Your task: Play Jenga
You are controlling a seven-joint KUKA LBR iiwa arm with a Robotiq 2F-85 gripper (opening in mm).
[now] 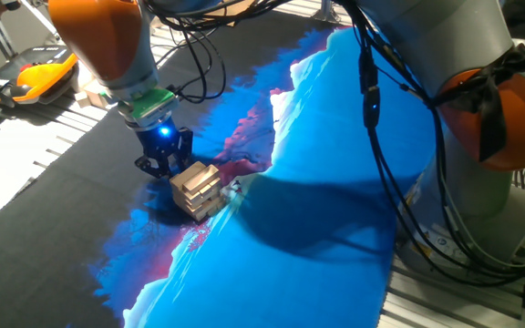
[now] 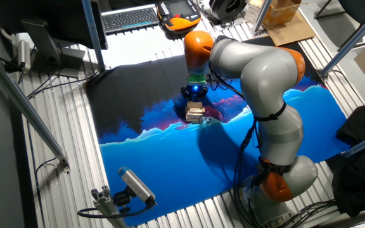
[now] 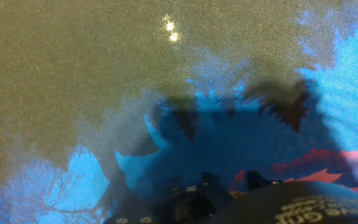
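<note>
Tower: the Jenga [image 1: 196, 189] stack stands on the printed cloth [image 1: 335, 182], right where the pink-and-dark-blue band meets the bright blue area.
Gripper: the gripper [image 1: 160, 165] hangs low over the cloth just beside the tower, on its black-cloth side, below the blue light on the wrist.
Key relation: in one fixed view the tower lies to the lower right of the fingers, close or perhaps touching; contact cannot be confirmed.
Tower axis: upright, its layers crossing one another and slightly askew, one corner turned toward the camera.
Other fixed view: the tower [image 2: 195, 113] sits directly under the gripper [image 2: 194, 94], nearer the camera.
Jaws: dark fingers appear spread and hold nothing visible, but whether parted or closed cannot be told for certain.
Hand view: only cloth, the shadow of the fingers and part of the gripper; no blocks appear.
Likely next: a sideways approach to a single block.
</note>
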